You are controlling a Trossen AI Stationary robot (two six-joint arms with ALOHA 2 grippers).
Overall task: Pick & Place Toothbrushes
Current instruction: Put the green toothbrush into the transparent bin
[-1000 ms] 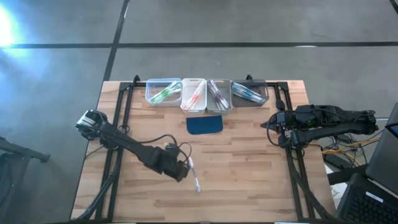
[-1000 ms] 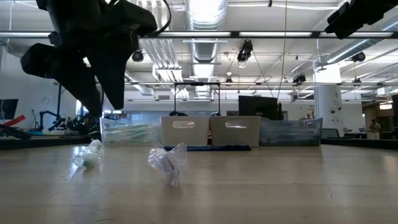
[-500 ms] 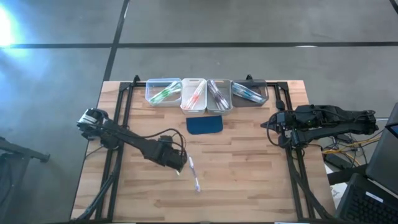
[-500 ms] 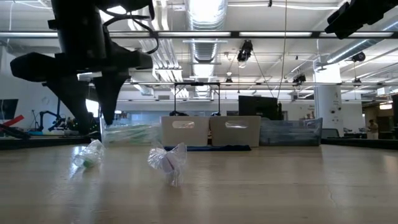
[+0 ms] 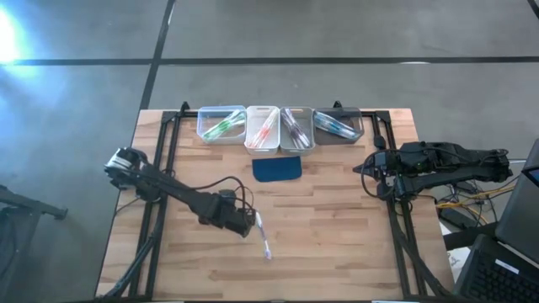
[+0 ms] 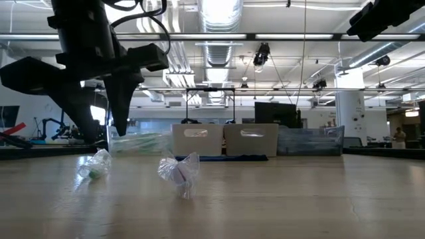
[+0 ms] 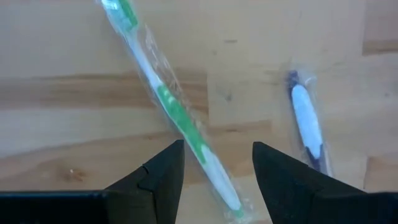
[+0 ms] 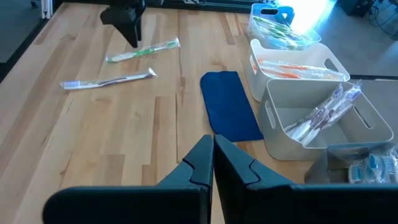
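A green toothbrush (image 7: 177, 118) in a clear wrapper lies flat on the table, and it also shows in the right wrist view (image 8: 143, 50). My left gripper (image 7: 217, 149) is open and hovers just above it, one finger on each side of its handle, touching nothing. In the high view my left gripper (image 5: 242, 225) hides most of the green toothbrush. A wrapped whitish toothbrush with a blue-grey head (image 5: 264, 237) lies beside it toward the table's right. My right gripper (image 8: 212, 149) is shut and empty at the table's right side (image 5: 369, 168).
A row of bins stands at the far edge: a clear one with green toothbrushes (image 5: 221, 124), a white one with orange-red ones (image 5: 263, 128), a white one with greyish ones (image 5: 296, 128) and a clear one with blue ones (image 5: 338, 124). A dark blue pad (image 5: 277, 169) lies before them.
My left gripper has gone a little toward the table's far left, then come partway back, and has turned about its wrist. It now stands over the green toothbrush. Both toothbrushes lie where they were.
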